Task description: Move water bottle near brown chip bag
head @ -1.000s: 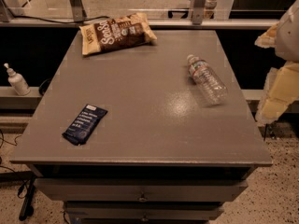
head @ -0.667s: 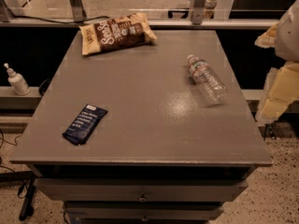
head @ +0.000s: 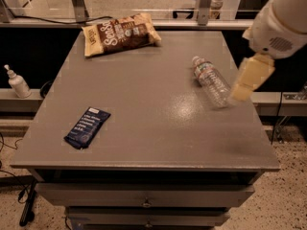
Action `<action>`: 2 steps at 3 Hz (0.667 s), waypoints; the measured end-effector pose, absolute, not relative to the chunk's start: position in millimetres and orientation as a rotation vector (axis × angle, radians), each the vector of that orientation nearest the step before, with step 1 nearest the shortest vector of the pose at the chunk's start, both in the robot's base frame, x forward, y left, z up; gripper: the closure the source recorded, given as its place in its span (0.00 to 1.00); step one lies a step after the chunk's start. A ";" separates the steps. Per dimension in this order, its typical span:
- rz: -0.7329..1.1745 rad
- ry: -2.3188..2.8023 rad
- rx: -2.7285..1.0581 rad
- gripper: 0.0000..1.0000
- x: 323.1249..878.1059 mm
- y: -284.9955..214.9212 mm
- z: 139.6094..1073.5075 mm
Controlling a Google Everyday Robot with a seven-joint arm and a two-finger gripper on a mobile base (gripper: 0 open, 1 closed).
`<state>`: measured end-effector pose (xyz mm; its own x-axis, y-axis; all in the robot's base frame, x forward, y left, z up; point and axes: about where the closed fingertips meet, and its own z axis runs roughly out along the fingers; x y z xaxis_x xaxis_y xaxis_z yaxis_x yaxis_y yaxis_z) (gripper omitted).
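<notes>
The water bottle [head: 211, 80] is clear and ribbed with a white cap, and lies on its side on the right part of the grey table [head: 144, 104], cap toward the back. The brown chip bag [head: 120, 33] lies flat at the table's back left, far from the bottle. My gripper [head: 242, 90], a cream-coloured piece hanging from the white arm [head: 280, 18], is over the table's right edge, just right of the bottle's lower end. It holds nothing that I can see.
A small dark blue bar wrapper [head: 87, 127] lies at the table's front left. A white pump bottle [head: 17, 82] stands on a ledge left of the table. Metal posts and a rail run behind the table; drawers sit below its front edge.
The arm and gripper have moved left, from beside the table to over its right edge, next to the water bottle. The bottle, chip bag and wrapper have not moved.
</notes>
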<state>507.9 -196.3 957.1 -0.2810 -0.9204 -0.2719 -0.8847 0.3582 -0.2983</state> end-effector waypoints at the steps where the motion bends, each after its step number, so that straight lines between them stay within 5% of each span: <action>1: -0.103 2.313 -1.401 0.00 563.2 -189.7 936.2; 2: -0.038 2.410 -1.245 0.00 600.1 -179.2 909.6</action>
